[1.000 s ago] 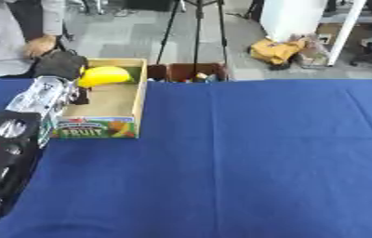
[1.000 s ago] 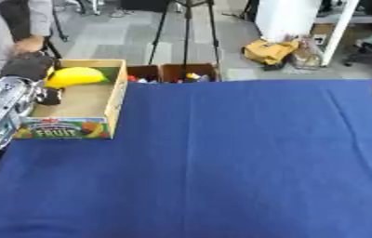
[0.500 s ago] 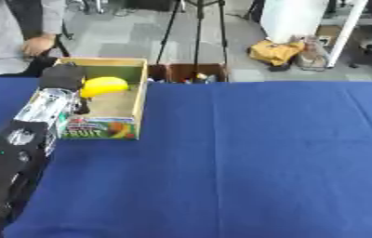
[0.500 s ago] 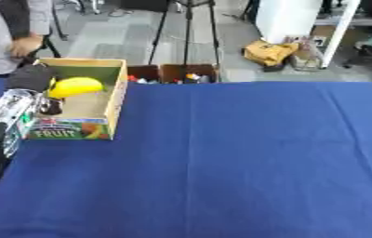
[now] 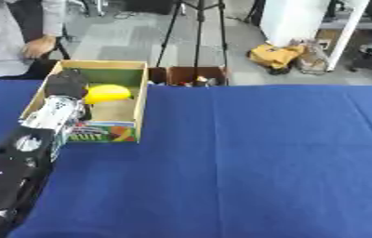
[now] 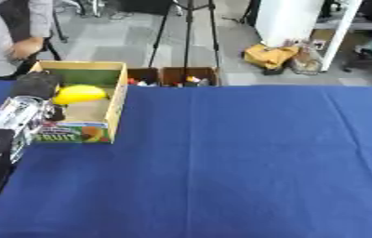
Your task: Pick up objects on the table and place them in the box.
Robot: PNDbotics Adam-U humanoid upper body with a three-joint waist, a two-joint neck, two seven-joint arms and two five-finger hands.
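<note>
Lower now, the yellow fruit (image 5: 106, 93) is being lowered into the box (image 5: 137, 109) — light, smooth, best cradled mid-body; left robot hand (image 5: 65, 83) holding it.

grey floor (image 5: 124, 39) behind the blue table (image 5: 262, 162); a black tripod (image 5: 195, 28), a white cabinet (image 5: 299, 18) (yellow bag (image 5: 275, 55) beside it).
</note>
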